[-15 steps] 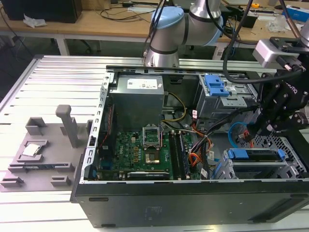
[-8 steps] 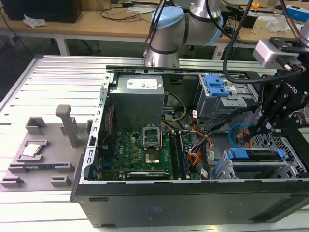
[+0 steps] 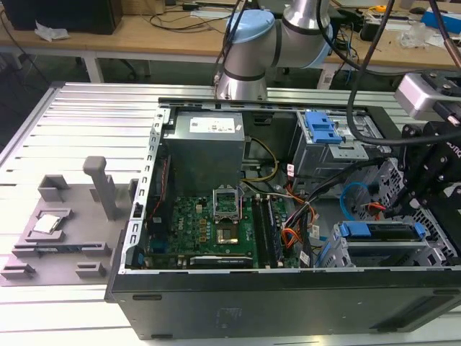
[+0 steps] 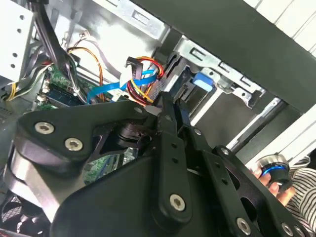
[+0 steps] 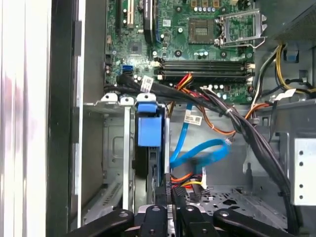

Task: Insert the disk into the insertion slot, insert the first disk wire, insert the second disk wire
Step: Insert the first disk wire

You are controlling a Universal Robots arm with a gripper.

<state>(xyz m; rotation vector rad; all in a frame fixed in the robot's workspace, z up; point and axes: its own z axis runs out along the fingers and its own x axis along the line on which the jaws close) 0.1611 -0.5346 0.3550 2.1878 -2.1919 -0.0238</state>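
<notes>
**OPEN PC CASE, DRIVE-BAY END: ITEMS, NEAREST FIRST**

1. Gripper (image 5: 173,197): black, on the arm (image 3: 248,50), low at the bay end of the case and aimed at the disk's edge. Grip state: nearly closed.
2. Red-yellow-orange wire bundle (image 5: 183,183) w/ black plug: just beside the gripper. Plugged or loose, we cannot tell.
3. Disk (image 5: 148,131): sits in the insertion slot (image 3: 389,252), just beyond the gripper. Its blue caddy end shows. In the exterior view we log it at the case's corner, on the exterior view's right, near side.
4. Blue data cable (image 5: 197,153): flat, looped in the open space beside the disk.
5. Black cable loom (image 5: 247,133): runs across above the bay toward the board.
6. Motherboard (image 5: 197,29): green, w/ memory slots and CPU socket, mid-case.
7. Grey cage w/ blue latch (image 3: 324,133): far side of the case, apart from the disk.
8. Power supply box (image 3: 209,140): far corner, next to the board.
9. Case wall (image 3: 274,303): black.
10. A person's hand (image 4: 276,190): outside the case wall, on a round silver-blue knob (image 4: 271,165).
11. Grey fixture plate (image 3: 65,231): on the slotted aluminium table (image 3: 79,122), exterior view's left, apart from the case.
</notes>
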